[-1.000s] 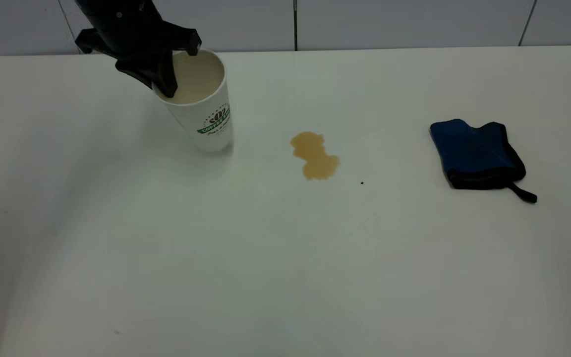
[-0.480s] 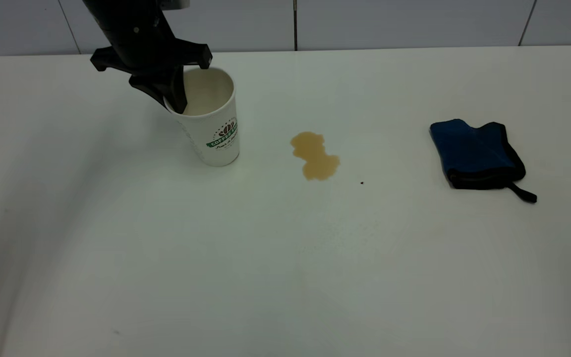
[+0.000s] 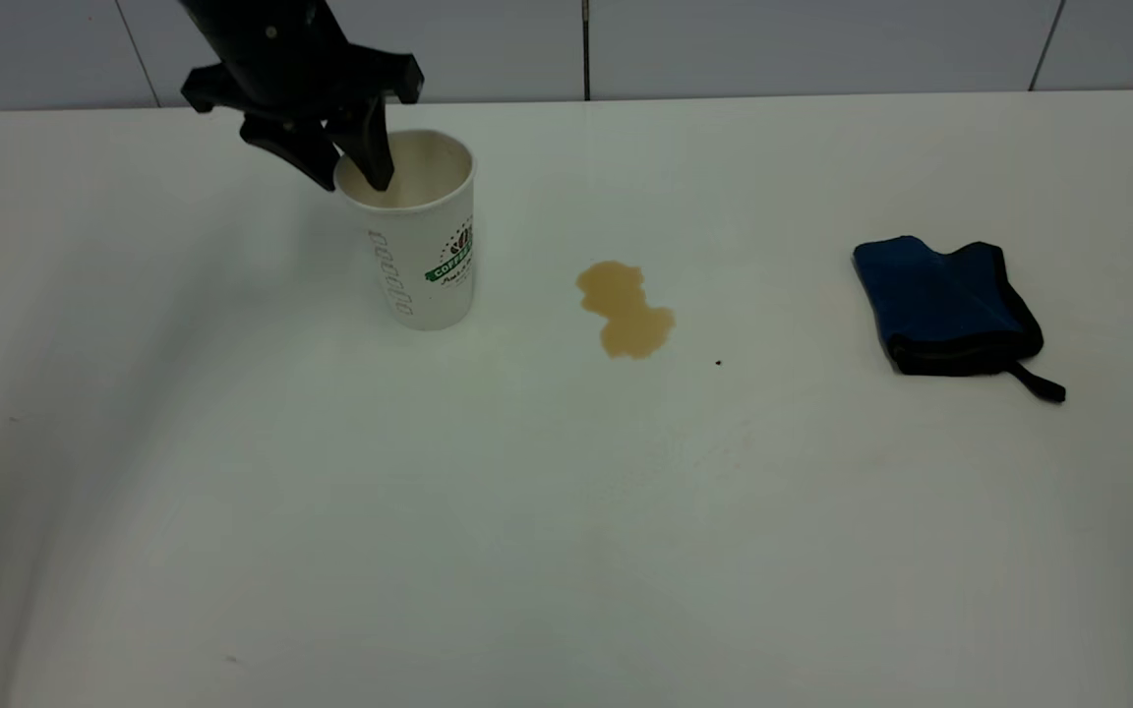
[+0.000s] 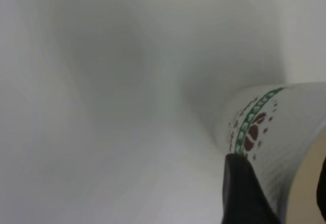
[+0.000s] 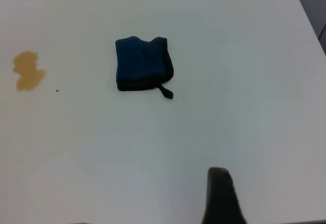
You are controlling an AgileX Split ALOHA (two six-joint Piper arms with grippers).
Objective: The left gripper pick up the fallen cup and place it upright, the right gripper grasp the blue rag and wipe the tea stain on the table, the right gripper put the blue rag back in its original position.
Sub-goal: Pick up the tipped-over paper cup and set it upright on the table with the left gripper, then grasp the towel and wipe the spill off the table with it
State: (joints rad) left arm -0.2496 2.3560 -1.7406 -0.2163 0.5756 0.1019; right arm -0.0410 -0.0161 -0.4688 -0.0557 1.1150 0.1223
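Cup (image 3: 426,251) upright, green band reads "COFFEE"; left tool (image 3: 345,169) narrow, straddling rim, grip uncertain.

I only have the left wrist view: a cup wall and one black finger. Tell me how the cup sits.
Observer: The cup stands upright, base down, on the table.
Operator: Report the grip.
Observer: The left gripper straddles the rim, one finger inside and one outside, jaws apart.
Operator: Give me the spill.
Observer: The tea stain is unwiped, between the cup and the blue rag.
Operator: Now the other arm.
Observer: The right gripper hangs well short of the rag, which lies flat on the table.
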